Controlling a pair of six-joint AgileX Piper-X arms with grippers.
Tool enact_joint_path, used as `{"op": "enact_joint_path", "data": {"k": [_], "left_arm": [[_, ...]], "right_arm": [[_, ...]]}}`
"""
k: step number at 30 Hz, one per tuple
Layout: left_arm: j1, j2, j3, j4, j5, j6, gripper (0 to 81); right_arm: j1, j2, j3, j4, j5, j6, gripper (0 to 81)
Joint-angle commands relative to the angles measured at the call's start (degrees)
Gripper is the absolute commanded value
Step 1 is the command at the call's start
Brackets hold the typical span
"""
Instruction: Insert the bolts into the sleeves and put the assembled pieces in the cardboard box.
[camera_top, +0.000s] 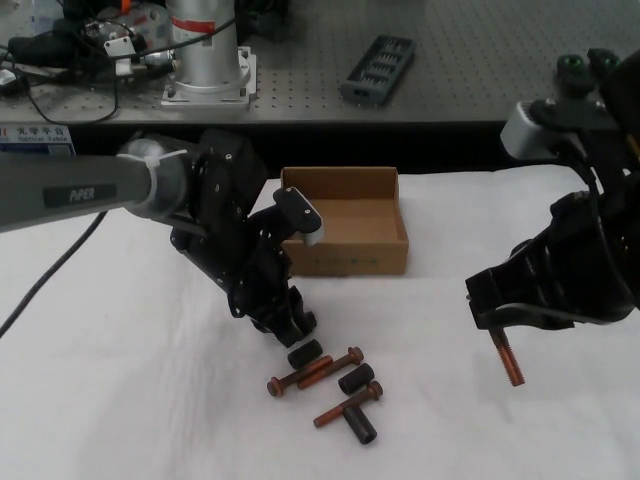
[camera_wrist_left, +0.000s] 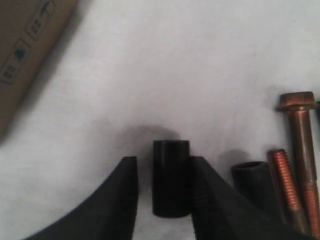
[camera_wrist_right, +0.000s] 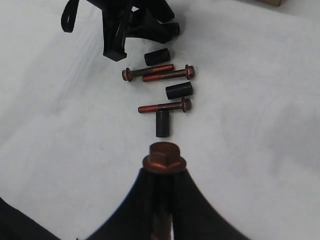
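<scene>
Task barely begun: the cardboard box (camera_top: 350, 258) looks empty & no bolt sits in a sleeve yet. The left gripper (camera_wrist_left: 163, 167), low over the white cloth (camera_top: 120, 400), is released w/ a finger either side of one black sleeve (camera_wrist_left: 171, 182). The right gripper (camera_wrist_right: 163, 185) clenches a bolt (camera_wrist_right: 164, 159), thread end down, well apart from the pile. Loose bolts (camera_wrist_right: 165, 106) & loose sleeves (camera_wrist_right: 179, 91) lie near the box front. Writing: box-side print is blurred, the left arm (camera_top: 85, 193) has lettering, and the bench-edge label (camera_top: 35, 138) is too small to tell.
</scene>
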Motion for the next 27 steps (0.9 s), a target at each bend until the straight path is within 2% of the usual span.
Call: {"op": "enact_joint_path", "data": {"k": [1,6,12,17,24,27], "left_arm": [[-0.3,1.7,0.1,3.1,-0.2,2.6,15.7],[-0.4,1.7,-0.2,5.8,-1.1,4.7,1.0],[-1.4,0.3,-2.2,9.8,-2.9,4.8,0.6],[-2.6,-3.8,-2.3,13.4,-2.8,2.3,0.6],[-2.8,-11.1,-2.3,21.4,5.6,-3.7,0.6],[-2.8,-14.1,-2.2,22.9,8.7,-5.1,0.6]], "right_arm": [[-0.3,-0.8,-0.1,-0.6,-0.6,-0.4,1.9],[-0.3,-0.8,-0.1,-0.6,-0.6,-0.4,1.9],[-0.5,-0.8,-0.1,-0.8,-0.6,-0.4,1.9],[-2.7,-1.0,-0.5,-1.9,-0.6,-0.4,1.9],[-5.4,-1.8,-1.1,-7.7,-2.6,0.2,1.9],[-5.4,-1.8,-1.1,-11.3,-3.7,3.7,1.9]]}}
